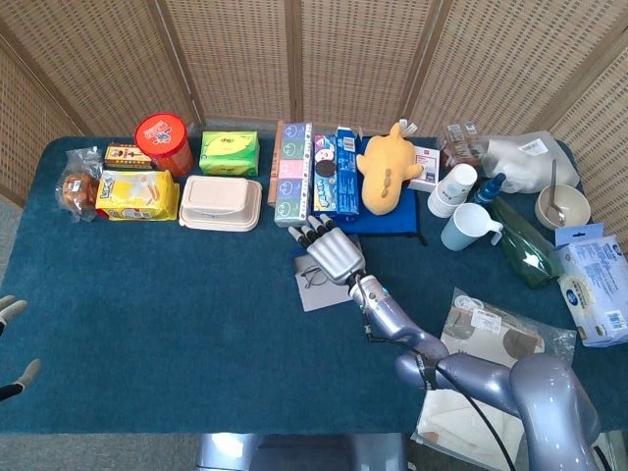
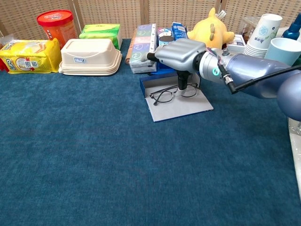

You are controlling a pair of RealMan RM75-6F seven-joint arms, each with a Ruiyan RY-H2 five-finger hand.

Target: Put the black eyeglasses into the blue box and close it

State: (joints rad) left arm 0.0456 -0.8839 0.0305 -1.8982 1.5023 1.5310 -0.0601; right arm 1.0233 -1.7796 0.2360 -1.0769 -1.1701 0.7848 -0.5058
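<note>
Chest view: right hand [image 2: 181, 55], fingers spread, presses thin-wired black eyeglasses [image 2: 170, 92] on flat grey lid [image 2: 178, 106].

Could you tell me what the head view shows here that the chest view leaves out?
Only the head view shows the left hand at the table's left edge, the bowl with a spoon and the blue wipes pack. Only the chest view shows the right hand's thumb reaching down to the black eyeglasses. Both show the right hand and the yellow plush.

Bright, even light; soft shadows, both views sharp, perhaps slightly wide-angled.
</note>
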